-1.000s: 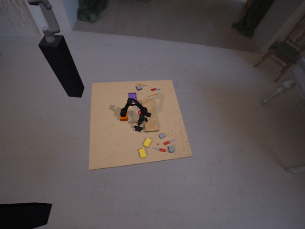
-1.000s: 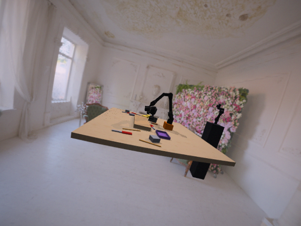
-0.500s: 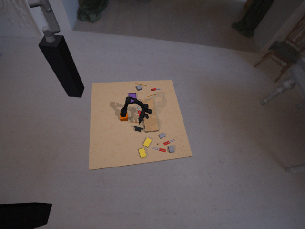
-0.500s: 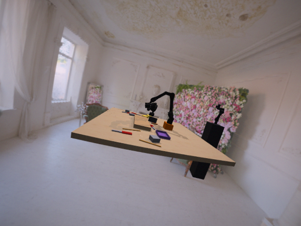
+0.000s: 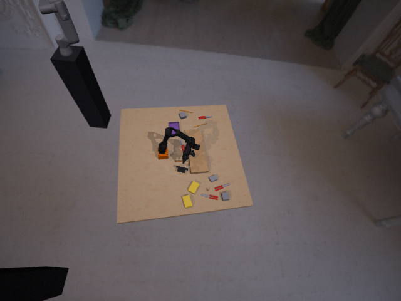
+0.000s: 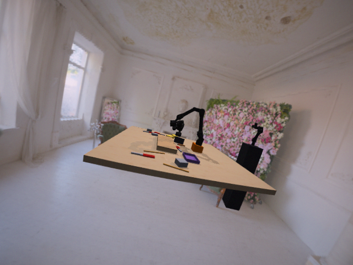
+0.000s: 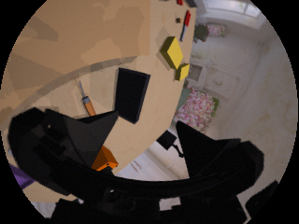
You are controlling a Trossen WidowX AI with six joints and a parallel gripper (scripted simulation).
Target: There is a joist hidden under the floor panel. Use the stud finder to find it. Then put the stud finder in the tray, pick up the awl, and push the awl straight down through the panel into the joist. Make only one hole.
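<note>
Pale room, flower wall (image 6: 245, 128) behind; wooden tabletop (image 5: 145, 194) (image 6: 222, 171) (image 7: 159, 93) carries the panel (image 5: 200, 155) (image 6: 166, 146) (image 7: 93, 33). Gripper (image 5: 185, 159) (image 6: 178, 133) (image 7: 149, 119) wide, nothing between fingers. Black block (image 5: 182, 168) (image 6: 178, 140) (image 7: 132, 95), probably the stud finder, sits beside the panel, outside purple tray (image 5: 173, 126) (image 6: 191, 158) (image 7: 20, 177).

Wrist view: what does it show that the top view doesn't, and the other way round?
Only the wrist view: the pink flower wall and part of a bright window.

Only the top view: two thin orange-yellow sticks and a wooden chair with a green seat.

Both: the open black gripper with nothing between its fingers, the flat black rectangular block, the orange-handled awl, and the purple tray, only partly in the wrist view.
</note>
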